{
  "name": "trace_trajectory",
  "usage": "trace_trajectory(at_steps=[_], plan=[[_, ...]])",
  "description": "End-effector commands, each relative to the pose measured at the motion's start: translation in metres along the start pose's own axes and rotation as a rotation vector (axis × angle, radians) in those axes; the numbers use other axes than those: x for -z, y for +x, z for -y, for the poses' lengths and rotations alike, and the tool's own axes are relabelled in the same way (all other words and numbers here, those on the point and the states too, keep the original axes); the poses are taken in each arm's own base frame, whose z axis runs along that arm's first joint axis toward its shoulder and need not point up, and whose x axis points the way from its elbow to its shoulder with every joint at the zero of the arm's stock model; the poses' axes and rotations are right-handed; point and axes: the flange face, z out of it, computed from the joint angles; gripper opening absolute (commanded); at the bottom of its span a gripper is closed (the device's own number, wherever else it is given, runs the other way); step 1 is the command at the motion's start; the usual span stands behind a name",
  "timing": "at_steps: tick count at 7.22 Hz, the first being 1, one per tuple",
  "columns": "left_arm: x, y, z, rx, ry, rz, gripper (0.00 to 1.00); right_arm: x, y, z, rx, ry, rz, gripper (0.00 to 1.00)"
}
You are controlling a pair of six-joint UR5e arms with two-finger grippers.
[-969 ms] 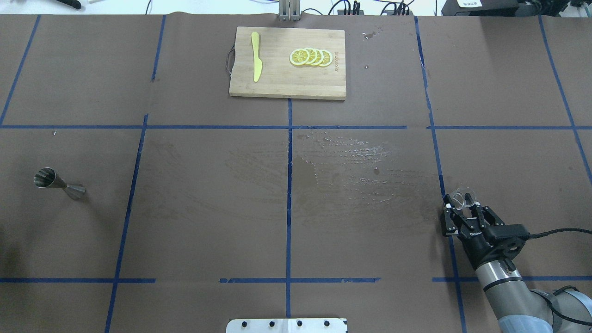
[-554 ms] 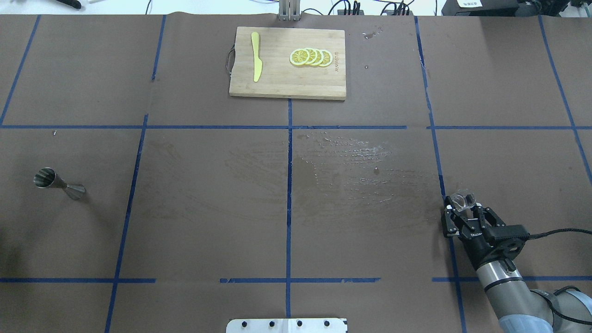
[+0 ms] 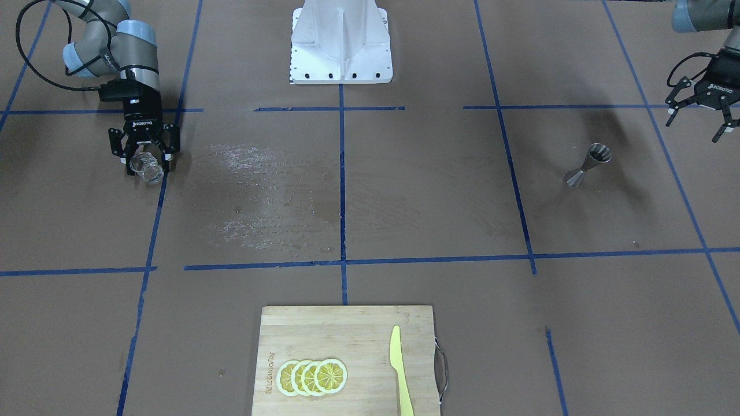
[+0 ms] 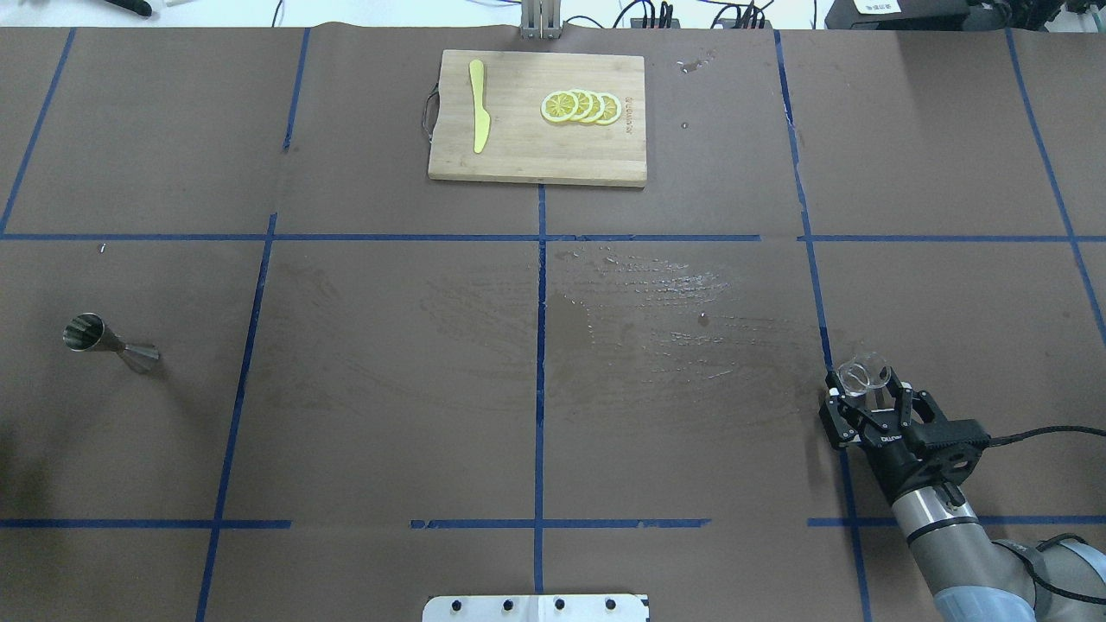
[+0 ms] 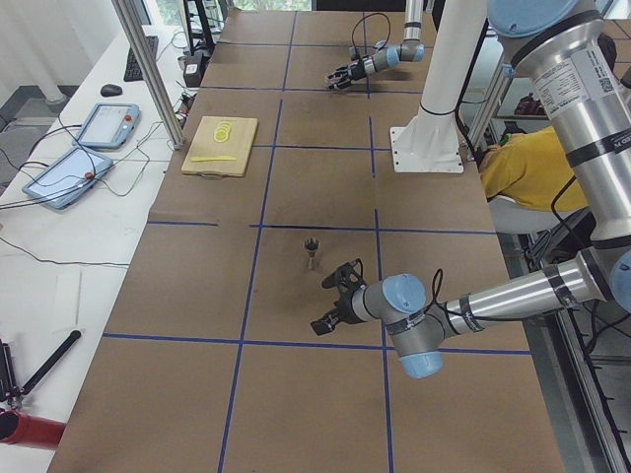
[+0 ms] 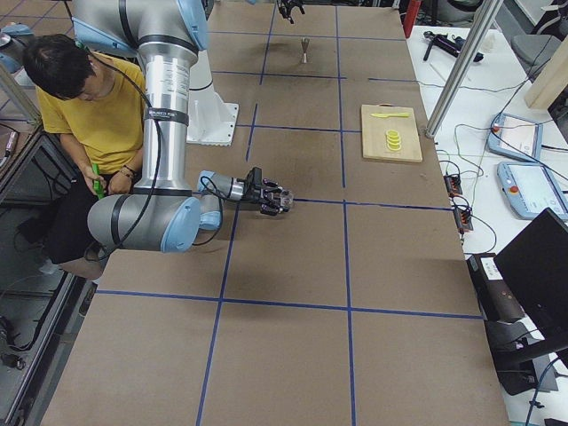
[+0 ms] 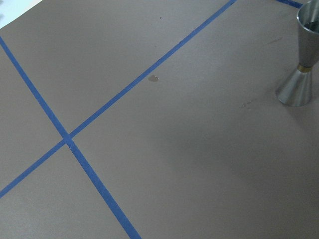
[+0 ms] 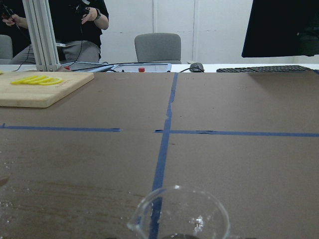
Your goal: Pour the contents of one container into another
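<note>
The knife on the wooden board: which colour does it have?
The knife is pale yellow, clearest in the overhead exterior view.

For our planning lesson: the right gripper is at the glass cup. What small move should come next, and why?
Probably raise the open right gripper clear of the glass cup: the right gripper is opening to release it near the table, and the jigger stands far off on the robot's left.

jigger (image 7: 305,55) rim cropped, glass cup (image 8: 180,215) base cropped
</note>
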Motion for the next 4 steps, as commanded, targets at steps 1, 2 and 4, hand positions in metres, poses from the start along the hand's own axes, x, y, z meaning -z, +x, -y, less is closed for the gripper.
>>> trace_trajectory(at_steps=[1, 2, 4], plan=[[0.000, 0.000, 0.000, 0.003, 0.000, 0.000, 1.00, 0.011, 0.001, 0.020, -0.023, -0.048, 0.025, 1.00], [0.000, 0.000, 0.000, 0.004, 0.001, 0.000, 1.00, 0.022, 0.025, 0.031, -0.025, -0.113, 0.042, 1.00], [0.000, 0.000, 0.001, 0.005, 0.002, -0.002, 1.00, 0.055, 0.065, 0.070, -0.015, -0.320, 0.106, 1.00]])
